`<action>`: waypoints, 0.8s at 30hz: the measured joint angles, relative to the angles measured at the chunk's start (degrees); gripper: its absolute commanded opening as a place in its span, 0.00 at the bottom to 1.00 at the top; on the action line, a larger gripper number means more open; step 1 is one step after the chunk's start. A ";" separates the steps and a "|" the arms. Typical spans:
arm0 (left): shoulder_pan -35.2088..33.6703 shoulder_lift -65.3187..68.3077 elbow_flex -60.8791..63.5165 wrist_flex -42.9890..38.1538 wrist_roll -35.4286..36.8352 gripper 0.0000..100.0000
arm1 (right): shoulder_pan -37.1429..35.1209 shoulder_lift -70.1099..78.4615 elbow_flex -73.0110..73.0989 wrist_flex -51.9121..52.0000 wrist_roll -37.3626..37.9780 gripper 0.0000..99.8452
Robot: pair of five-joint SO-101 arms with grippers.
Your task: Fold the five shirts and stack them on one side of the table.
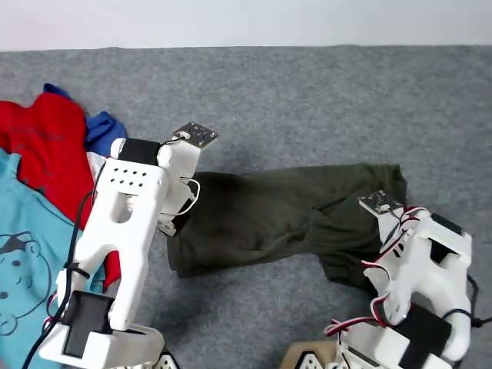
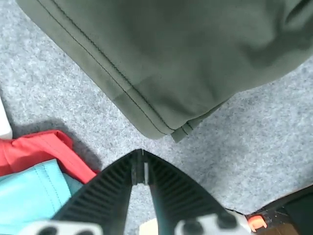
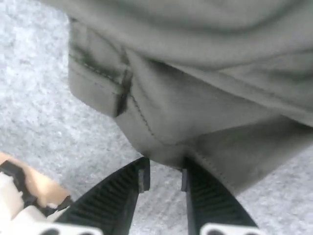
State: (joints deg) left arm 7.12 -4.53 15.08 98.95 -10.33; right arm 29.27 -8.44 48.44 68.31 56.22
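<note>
A dark olive shirt point(image 1: 261, 211) lies folded into a long band across the middle of the grey table. My left gripper point(image 2: 140, 169) hovers shut and empty just short of the shirt's near left corner point(image 2: 176, 132). My right gripper point(image 3: 165, 174) is slightly open at the shirt's near right hem point(image 3: 166, 154), with the fabric edge at its fingertips and carpet showing between them. A heap of other shirts lies at the left: red point(image 1: 46, 146), blue point(image 1: 104, 131) and teal with a bear print point(image 1: 27, 254).
The grey carpet point(image 1: 307, 100) stretches bare behind the olive shirt and to its right. A tan base plate point(image 1: 307, 357) sits at the front edge between the arms. Red cloth point(image 2: 39, 149) and teal cloth point(image 2: 34, 191) lie close beside the left gripper.
</note>
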 measured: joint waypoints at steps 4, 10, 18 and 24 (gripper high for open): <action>0.00 0.00 0.00 0.00 0.00 0.00 | 0.00 0.26 0.09 -3.08 0.00 0.15; 0.00 0.00 0.00 0.00 0.00 0.00 | -0.79 0.26 0.18 -8.35 0.09 0.01; 0.00 0.00 0.00 0.00 0.00 0.00 | -3.34 -0.88 0.18 -10.37 0.18 0.01; 0.00 0.00 0.00 0.00 0.00 0.00 | -4.57 -7.30 0.18 -8.62 0.26 0.01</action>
State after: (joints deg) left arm 7.12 -4.53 15.08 98.95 -10.33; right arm 24.70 -15.74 48.62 59.69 56.48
